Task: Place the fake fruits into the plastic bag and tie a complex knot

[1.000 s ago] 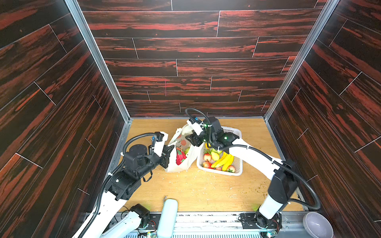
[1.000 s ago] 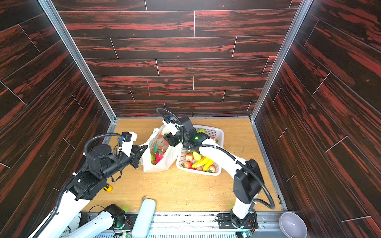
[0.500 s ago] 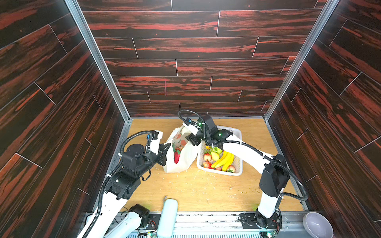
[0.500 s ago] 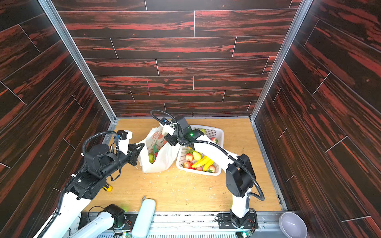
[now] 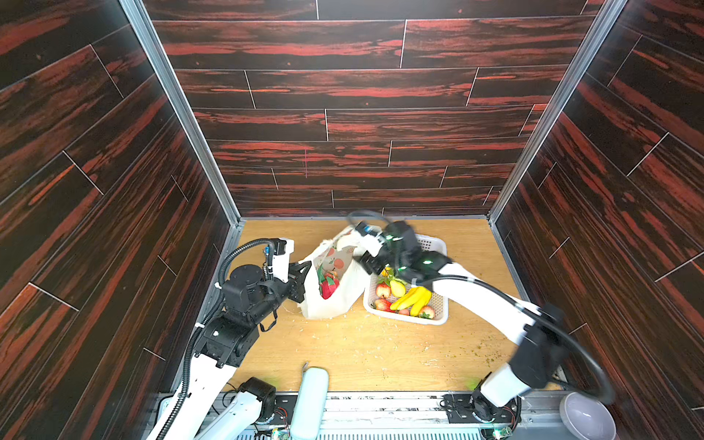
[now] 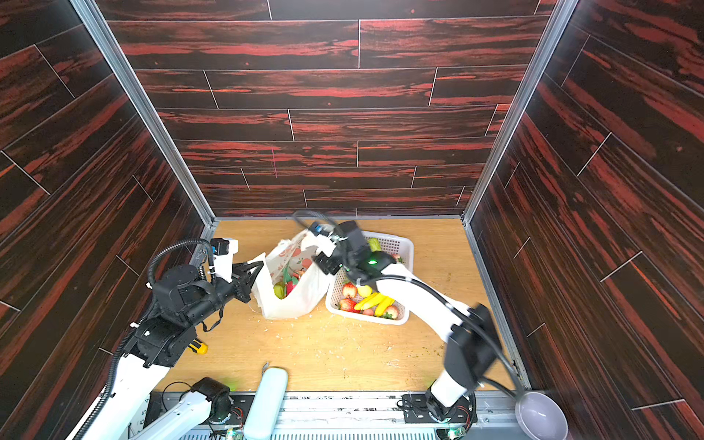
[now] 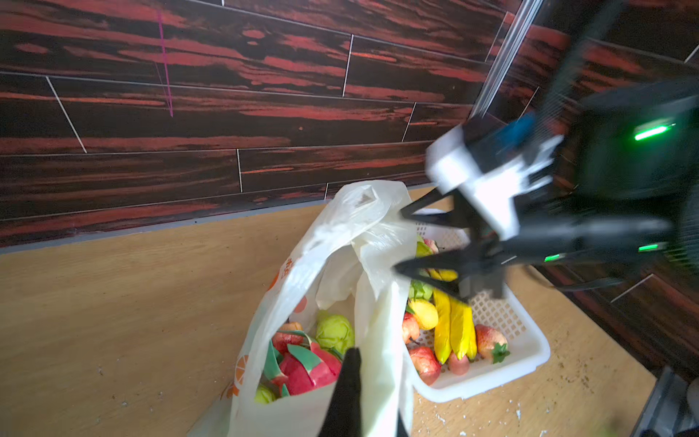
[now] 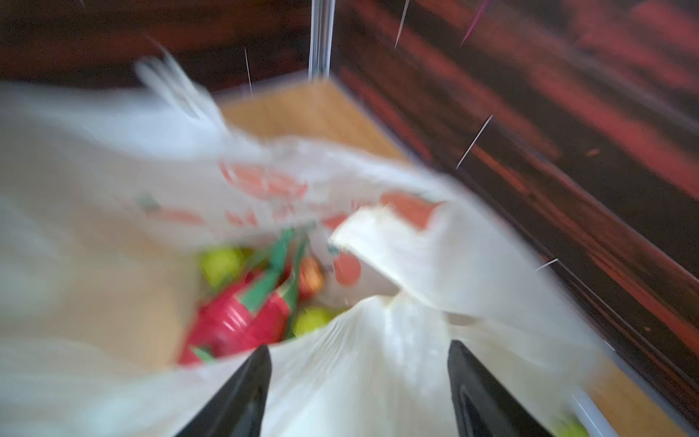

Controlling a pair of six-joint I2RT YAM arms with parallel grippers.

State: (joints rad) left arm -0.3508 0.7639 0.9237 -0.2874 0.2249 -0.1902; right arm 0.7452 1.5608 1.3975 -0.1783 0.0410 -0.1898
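Observation:
The plastic bag [image 5: 335,304] [image 6: 301,304] stands open on the wooden floor, cream with orange prints. Inside it lie fake fruits: a pink-red dragon fruit [image 7: 306,369] [image 8: 242,314] and green ones [image 7: 334,331]. My left gripper [image 5: 304,275] [image 6: 253,272] [image 7: 372,378] is shut on the plastic bag's near rim. My right gripper [image 5: 367,263] [image 6: 324,263] [image 7: 401,242] [image 8: 359,393] is open at the bag's opposite rim, with bag film lying between its spread fingers. More fruits, among them a banana bunch [image 5: 413,299] [image 7: 452,321], fill the white basket [image 5: 407,319] [image 7: 491,382].
The white basket [image 6: 365,319] stands against the bag's right side. A grey bowl [image 5: 586,415] sits at the front right corner and a pale cylinder [image 5: 312,404] at the front edge. A yellow-and-black tool [image 6: 198,346] lies by the left arm. Dark walls enclose three sides.
My right gripper's jaws have spread wider at the bag's rim and that arm's elbow has swung outward. The left gripper has stayed shut on the bag's rim.

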